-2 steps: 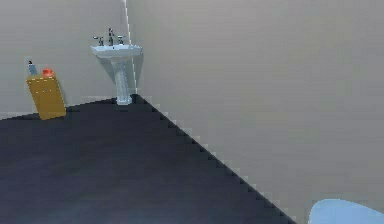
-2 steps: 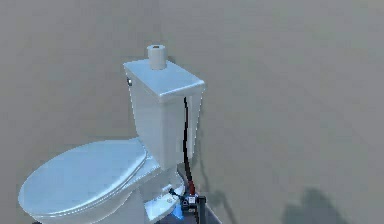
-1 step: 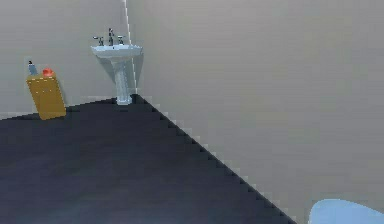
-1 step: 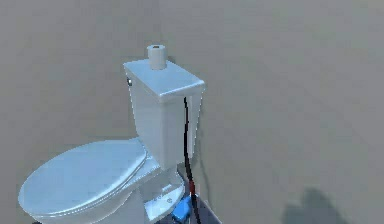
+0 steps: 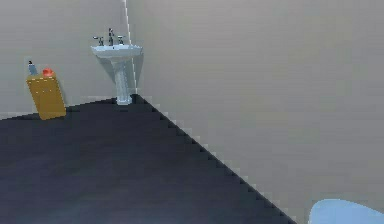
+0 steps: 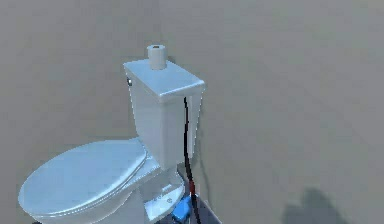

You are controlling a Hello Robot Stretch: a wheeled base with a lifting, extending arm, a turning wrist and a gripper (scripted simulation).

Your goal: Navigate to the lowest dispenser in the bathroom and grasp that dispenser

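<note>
At the forward view's left, a small orange-yellow box point(image 5: 46, 97) stands on the dark floor against the wall. Two small bottle-like blobs sit on its top: a greyish one point(image 5: 32, 67) and a red one point(image 5: 47, 73). A white pedestal sink point(image 5: 118, 60) stands in the room's corner, with a faucet point(image 5: 110, 39) and small dark shapes on its rim that I cannot identify.
Dark floor point(image 5: 100, 160) stretches between me and the sink, bounded by a beige wall point(image 5: 260, 90). A white toilet point(image 6: 95, 178) with a tank point(image 6: 165, 105) stands close by, a paper roll point(image 6: 156, 55) on top. A black-handled plunger point(image 6: 187, 140) and a blue item point(image 6: 181, 211) sit beside it.
</note>
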